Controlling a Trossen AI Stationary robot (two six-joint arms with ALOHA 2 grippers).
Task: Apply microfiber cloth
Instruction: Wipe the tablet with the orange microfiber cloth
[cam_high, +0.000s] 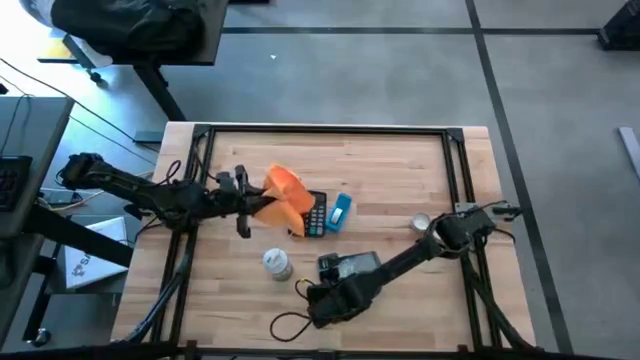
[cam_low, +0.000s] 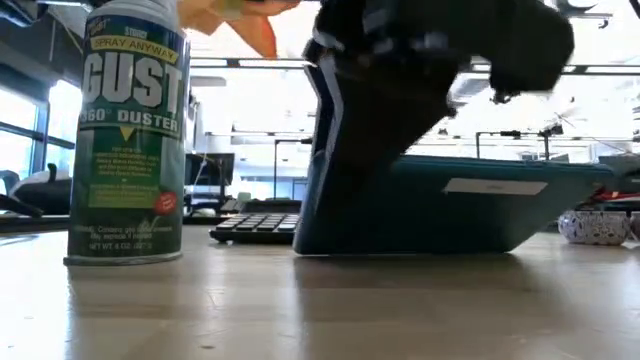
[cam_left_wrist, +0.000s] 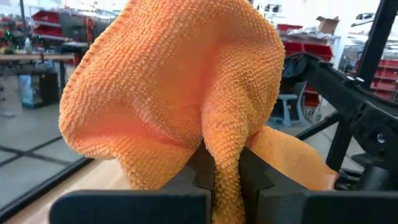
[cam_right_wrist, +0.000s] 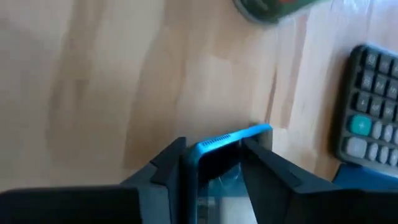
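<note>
The orange microfiber cloth (cam_high: 284, 190) hangs bunched in the air at the table's middle, over the left end of the black calculator (cam_high: 316, 214). My left gripper (cam_high: 247, 205) is shut on it. In the low view the cloth (cam_low: 240, 20) shows high above the table. My right gripper (cam_high: 335, 288) sits near the front edge, shut on a flat blue-cased device (cam_high: 348, 265). A small blue object (cam_high: 340, 210) lies right of the calculator. My left gripper pinches a gathered fold of the cloth (cam_left_wrist: 226, 163) between its two fingers (cam_left_wrist: 254, 173), several layers thick. The fingers come level from the table's left. The cloth billows out beyond the fingertips, slack and lifted clear of the table. My right gripper pinches the blue-cased device across its thin edge (cam_right_wrist: 231, 140), one finger (cam_right_wrist: 169, 163) on each flat face. The device stands tilted, and its lower edge (cam_low: 420, 248) rests on the table.
A green duster spray can (cam_high: 277, 263) stands upright between the calculator and the front edge, left of my right gripper. A small round foil thing (cam_high: 421, 222) lies at the right. A dark cable (cam_high: 290, 322) loops by the front edge. A black frame (cam_high: 330, 128) rims the table.
</note>
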